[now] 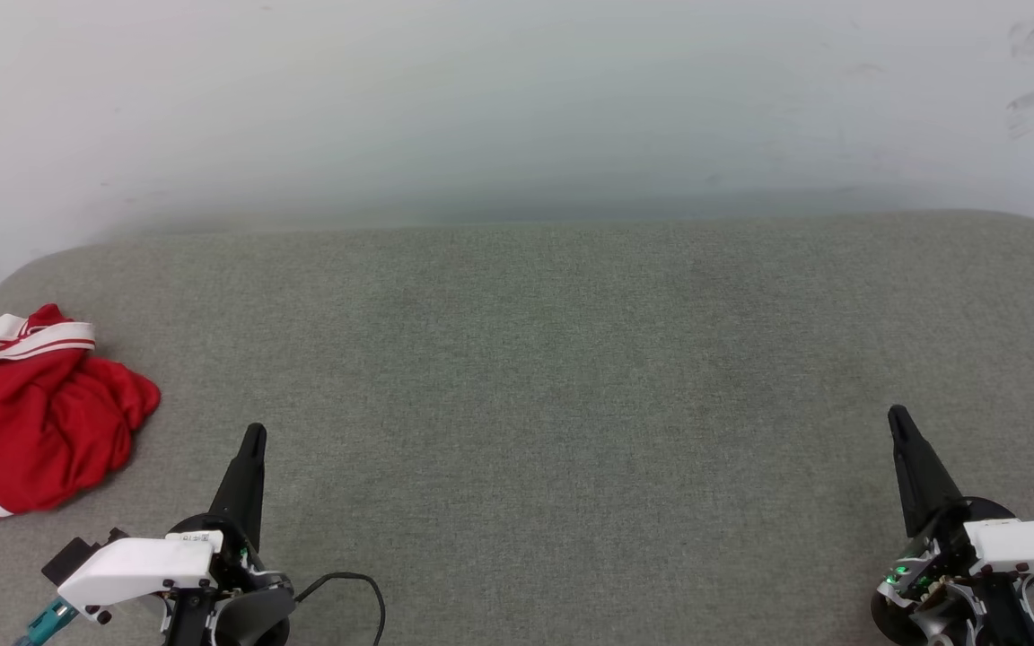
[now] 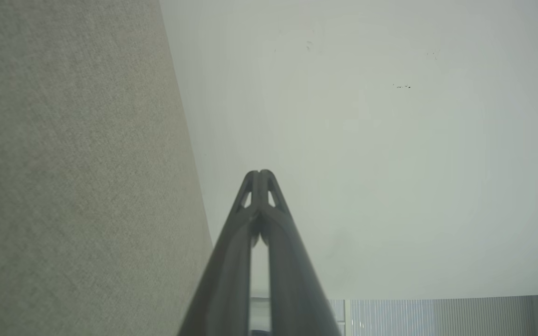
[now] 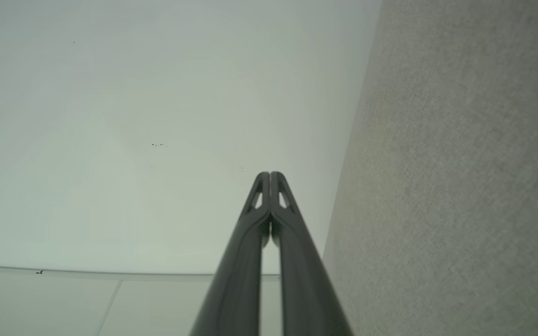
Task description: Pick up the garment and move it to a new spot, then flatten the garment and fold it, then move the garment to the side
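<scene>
A pale, scuffed wall (image 1: 517, 90) rises behind a broad padded surface covered in grey-green woven cloth (image 1: 517, 359), whose far corners are rounded. The wall meets the surface's far edge.

The garment, a red jersey shirt with white sleeves and red-and-white striped trim (image 1: 32, 422), lies in a crumpled heap at the left edge of the surface, about midway between the far left corner and the near edge. Part of it runs out of the head view. One striped band sits on top of the heap toward the far side, and a white sleeve shows at its near side. No lettering is visible, so I cannot tell which face is up. Bunched at the edge like this, it looks untouched, and I judge that the first step, picking it up, has not begun.

The left gripper (image 1: 252, 440) hangs over the near edge toward the left corner, just beside the heap but apart from it. Its two long dark fingers are pressed together on nothing. The right gripper (image 1: 899, 420) mirrors it toward the near right corner, well apart from the shirt, with its fingers also together and empty. Both point at the wall, which reads as a rest pose that keeps the middle of the surface free for spreading and folding.

The left arm seems the natural one to reach first, and its fingers would have to part before they meet the cloth.
</scene>
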{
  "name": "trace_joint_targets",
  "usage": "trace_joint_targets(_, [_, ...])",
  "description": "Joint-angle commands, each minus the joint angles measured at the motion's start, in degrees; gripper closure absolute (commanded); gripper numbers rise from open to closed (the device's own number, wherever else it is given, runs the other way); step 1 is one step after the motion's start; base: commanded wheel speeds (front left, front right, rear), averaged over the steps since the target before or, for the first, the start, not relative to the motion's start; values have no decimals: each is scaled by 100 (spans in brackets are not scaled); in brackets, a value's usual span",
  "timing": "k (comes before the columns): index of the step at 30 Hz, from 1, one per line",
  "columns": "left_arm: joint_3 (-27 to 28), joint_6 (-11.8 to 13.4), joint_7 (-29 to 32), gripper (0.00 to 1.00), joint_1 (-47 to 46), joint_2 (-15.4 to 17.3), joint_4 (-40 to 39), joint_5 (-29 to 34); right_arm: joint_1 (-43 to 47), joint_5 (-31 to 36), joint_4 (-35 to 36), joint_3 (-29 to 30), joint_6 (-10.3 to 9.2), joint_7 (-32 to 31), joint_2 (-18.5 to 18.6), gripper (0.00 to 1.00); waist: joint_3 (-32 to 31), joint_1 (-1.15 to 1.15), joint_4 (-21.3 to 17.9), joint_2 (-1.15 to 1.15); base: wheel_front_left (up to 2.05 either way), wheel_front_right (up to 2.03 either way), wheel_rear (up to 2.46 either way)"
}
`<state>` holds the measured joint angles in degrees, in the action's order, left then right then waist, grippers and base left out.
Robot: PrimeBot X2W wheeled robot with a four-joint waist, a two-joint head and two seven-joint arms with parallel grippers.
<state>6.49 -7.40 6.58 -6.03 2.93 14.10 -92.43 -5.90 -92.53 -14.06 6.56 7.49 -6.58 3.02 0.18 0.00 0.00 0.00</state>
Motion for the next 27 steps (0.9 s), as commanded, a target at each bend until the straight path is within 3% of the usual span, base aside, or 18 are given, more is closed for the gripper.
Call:
trace_joint_targets(1, [18,-17,12,100,-44,-10,0,11,-63,27,-6,-2,0,-2,-23,100,0,0,0,0,0,0,0])
trace_joint_targets(27, [17,-17,9,100,-43,-10,0,9,-63,26,-6,-4,0,-1,-23,100,0,0,0,0,0,0,0])
